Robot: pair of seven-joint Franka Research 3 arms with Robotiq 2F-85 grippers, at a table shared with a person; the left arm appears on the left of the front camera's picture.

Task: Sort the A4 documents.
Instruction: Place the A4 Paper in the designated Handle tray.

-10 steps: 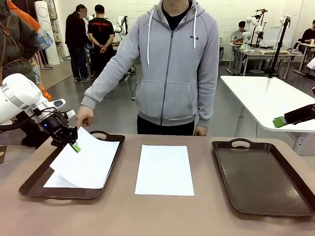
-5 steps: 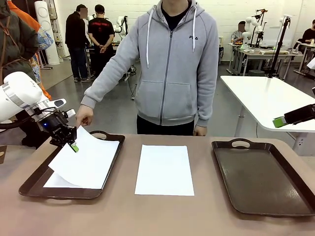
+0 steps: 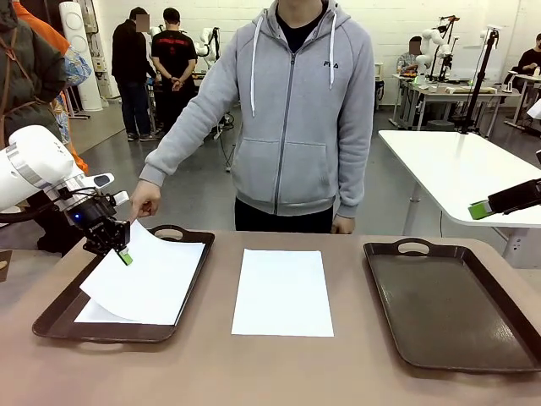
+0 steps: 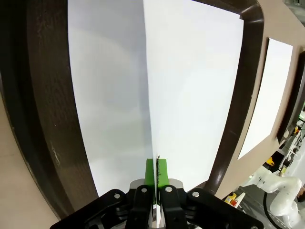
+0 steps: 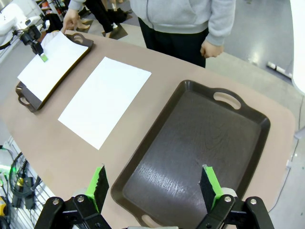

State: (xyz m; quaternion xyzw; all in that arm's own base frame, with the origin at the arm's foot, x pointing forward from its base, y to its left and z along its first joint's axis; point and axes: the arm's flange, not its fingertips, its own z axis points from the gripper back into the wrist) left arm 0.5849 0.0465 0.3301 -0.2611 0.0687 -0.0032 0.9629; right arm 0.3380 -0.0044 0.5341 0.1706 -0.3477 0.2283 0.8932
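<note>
One A4 document [image 3: 148,275] hangs tilted over the left brown tray [image 3: 51,317], its left edge raised. My left gripper [image 3: 124,255] is shut on that edge; in the left wrist view the green pads [image 4: 156,174] pinch the sheet [image 4: 190,86] edge-on. A second sheet [image 3: 95,313] lies flat in the tray under it [image 4: 105,95]. A third sheet [image 3: 283,292] lies on the table in the middle [image 5: 105,100]. My right gripper [image 5: 155,186] is open, hovering above the right tray [image 5: 190,143] with nothing between its fingers.
A person in a grey hoodie stands at the far side; one hand [image 3: 144,201] reaches to the left tray's far end near the raised sheet's corner. The right tray [image 3: 448,304] is bare. Brown tabletop [image 3: 279,364] shows between the trays.
My left gripper has drifted slightly down and left with the sheet's edge, lowering the sheet a little over the tray. The right arm and the person's hand have stayed put.
</note>
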